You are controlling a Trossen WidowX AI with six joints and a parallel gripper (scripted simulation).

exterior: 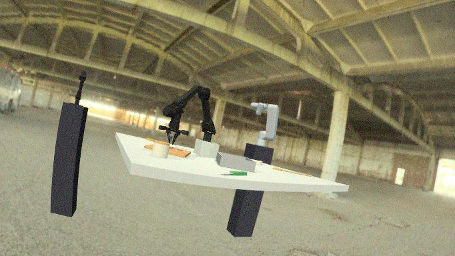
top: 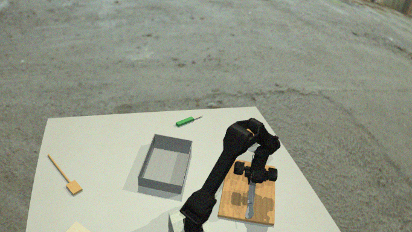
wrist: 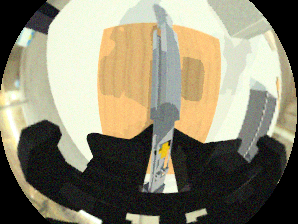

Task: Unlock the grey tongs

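Tongs over the board, pincer clamped on them

The gripper [top: 253, 176] is squeezed nearly shut on the hinge end of the grey tongs [top: 250, 197], and the tongs stretch lengthwise down the middle of the wooden board [top: 232, 196], tips toward the board's near edge. In the wrist view the tongs [wrist: 162, 90] have their two arms slightly apart, with board [wrist: 123, 76] showing on both sides, but their tips reach past its edge. I can't tell whether the tips touch the wood. The roasting tin [top: 166, 163] sits well off to the left with a wide strip of table [top: 99, 142] between it and the board. The board's right side is close to the table's right edge. A green screwdriver [top: 185, 121] and wooden spatula [top: 64, 176] lie far from the arm.
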